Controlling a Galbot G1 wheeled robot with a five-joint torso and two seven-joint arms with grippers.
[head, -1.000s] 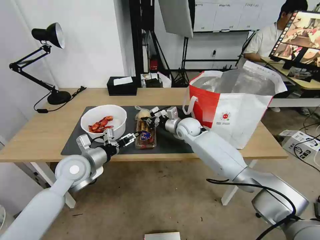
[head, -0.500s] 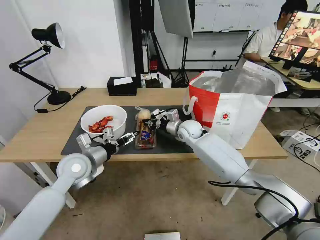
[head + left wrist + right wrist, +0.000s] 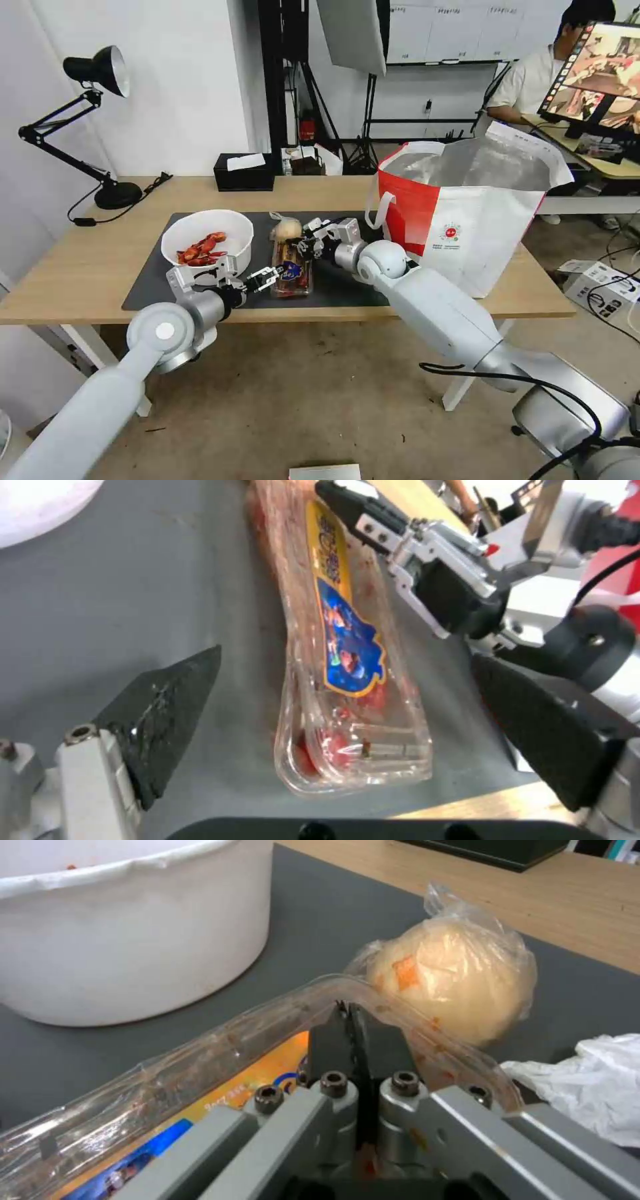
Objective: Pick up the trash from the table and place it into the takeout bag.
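**A:** Tray (image 3: pixel 291 269) is what's being worked on right now, the clear plastic one with food scraps and the blue and yellow label. It lies flat on the dark mat (image 3: pixel 150 280), between the white bowl (image 3: pixel 208 243) of shells and the takeout bag (image 3: pixel 467 213). Right gripper (image 3: pixel 308 243) is at its far end, and in the right wrist view the two fingers are pressed together on the tray's rim, so that end looks pinched.

**B:** And the left one?

**A:** Left gripper (image 3: pixel 265 275) is at the near end, jaws spread wide. From its wrist camera the tray (image 3: pixel 340 665) lies lengthwise in the gap between the two black pads (image 3: pixel 167 705), touching neither as far as I can see. So I'd call this the pick-up step, half done.

**B:** Next move?

**A:** My guess: the left needs to ease in and close on the near end, then both lift together and level, since thin plastic will flex and tip scraps out. The small bag with the beige lump (image 3: pixel 453 975) sits just beside the pinched end, tissue (image 3: pixel 587 1085) near it, so easy to knock.
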